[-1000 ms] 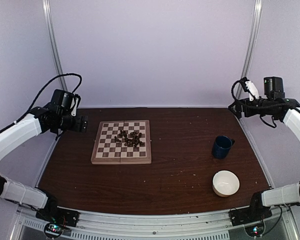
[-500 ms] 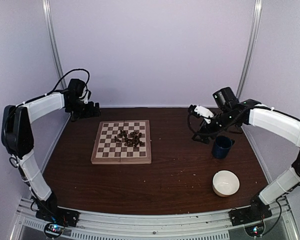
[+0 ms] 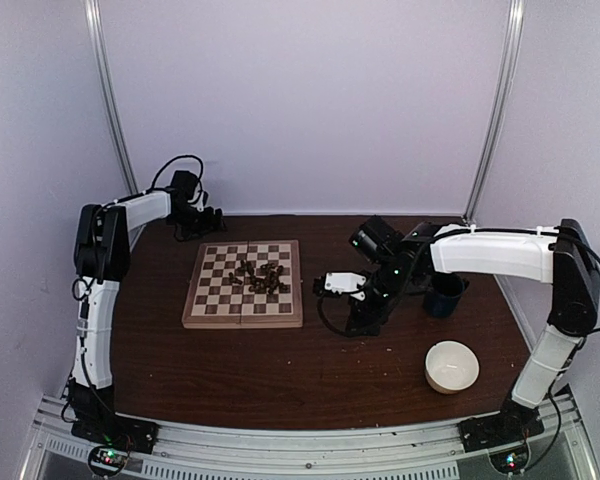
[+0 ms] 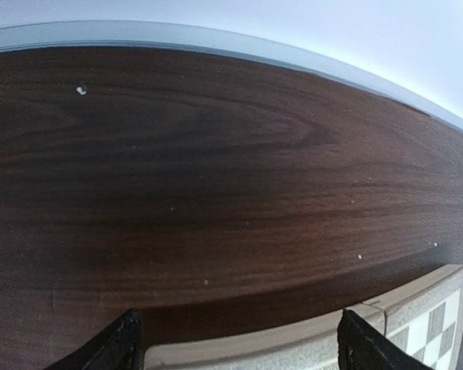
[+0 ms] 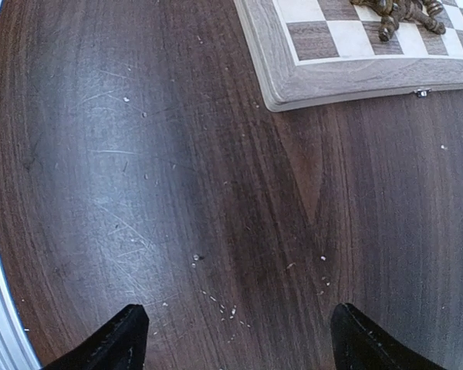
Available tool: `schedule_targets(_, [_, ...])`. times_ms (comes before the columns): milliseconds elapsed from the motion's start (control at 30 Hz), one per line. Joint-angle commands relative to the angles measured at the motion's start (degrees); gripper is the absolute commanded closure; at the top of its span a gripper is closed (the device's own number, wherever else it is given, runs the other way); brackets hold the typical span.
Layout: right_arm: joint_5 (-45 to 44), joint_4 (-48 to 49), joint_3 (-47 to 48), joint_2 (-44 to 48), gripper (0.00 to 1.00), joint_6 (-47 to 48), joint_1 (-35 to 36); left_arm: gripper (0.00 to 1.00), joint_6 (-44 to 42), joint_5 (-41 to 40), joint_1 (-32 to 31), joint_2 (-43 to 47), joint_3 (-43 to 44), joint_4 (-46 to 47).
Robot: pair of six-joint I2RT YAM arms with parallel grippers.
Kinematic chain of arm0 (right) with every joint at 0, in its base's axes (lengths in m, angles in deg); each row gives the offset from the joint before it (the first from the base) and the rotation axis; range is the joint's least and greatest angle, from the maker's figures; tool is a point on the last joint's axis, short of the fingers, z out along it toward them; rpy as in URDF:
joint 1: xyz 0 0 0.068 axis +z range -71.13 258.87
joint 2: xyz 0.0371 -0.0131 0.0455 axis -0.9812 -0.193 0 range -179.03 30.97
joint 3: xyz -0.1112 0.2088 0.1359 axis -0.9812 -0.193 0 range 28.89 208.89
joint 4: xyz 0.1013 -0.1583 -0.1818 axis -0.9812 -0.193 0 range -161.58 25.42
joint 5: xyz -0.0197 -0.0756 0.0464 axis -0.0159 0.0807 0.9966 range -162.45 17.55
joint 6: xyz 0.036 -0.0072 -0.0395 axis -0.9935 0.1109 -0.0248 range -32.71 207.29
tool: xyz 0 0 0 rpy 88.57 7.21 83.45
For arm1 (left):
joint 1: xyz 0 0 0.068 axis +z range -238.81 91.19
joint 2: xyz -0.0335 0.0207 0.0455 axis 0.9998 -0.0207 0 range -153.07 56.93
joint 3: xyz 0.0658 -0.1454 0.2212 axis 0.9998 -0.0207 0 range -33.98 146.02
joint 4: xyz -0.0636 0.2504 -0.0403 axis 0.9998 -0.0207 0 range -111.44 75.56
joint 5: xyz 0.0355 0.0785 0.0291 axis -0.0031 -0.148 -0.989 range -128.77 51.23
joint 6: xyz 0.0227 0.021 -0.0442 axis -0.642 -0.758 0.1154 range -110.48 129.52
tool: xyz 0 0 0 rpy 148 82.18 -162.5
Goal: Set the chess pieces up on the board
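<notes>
The board [image 3: 242, 320] lies left of the table's middle, and the chess pieces [image 3: 260, 277] sit in a heap on its middle-right squares. My left gripper [image 3: 211, 222] hovers by the board's far left corner, open with nothing between its fingers. In the left wrist view the left gripper [image 4: 239, 325] frames the board's pale border [image 4: 293, 347]. My right gripper [image 3: 359, 319] hangs open over bare table just right of the board. In the right wrist view the right gripper [image 5: 237, 311] is over bare tabletop, with a corner of the board [image 5: 332, 77] and a few of the chess pieces [image 5: 405, 11] at the top right.
A dark blue mug [image 3: 444, 293] stands right of the right gripper. A white bowl [image 3: 452, 366] sits nearer the front right. The back wall runs close behind the left gripper. Small crumbs dot the tabletop [image 5: 239, 308].
Both arms swung inward. The left gripper moved along the back edge to the board's far left corner. The right gripper dropped from the far right to the table beside the board.
</notes>
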Motion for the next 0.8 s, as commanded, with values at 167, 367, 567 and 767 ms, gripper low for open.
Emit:
schedule_targets(167, [0.65, -2.56, 2.26, -2.02, 0.15, -0.36, 1.72, 0.10, -7.50, 6.65, 1.13, -10.78, 16.47, 0.18])
schedule_targets(367, [1.11, -1.73, 1.55, -1.22, 0.15, -0.39, 1.72, 0.05, -13.04, 12.67, 1.35, -12.33, 17.28, -1.83])
schedule_targets(567, [1.06, -2.09, 1.22, -0.89, 0.15, -0.48, 1.72, 0.04, -14.56, 19.79, 1.56, -12.54, 16.66, -5.19])
schedule_targets(767, [0.96, -2.07, 0.06, 0.28, 0.15, -0.63, 1.72, 0.05, -15.70, 24.55, 1.54, -11.48, 15.66, -8.12])
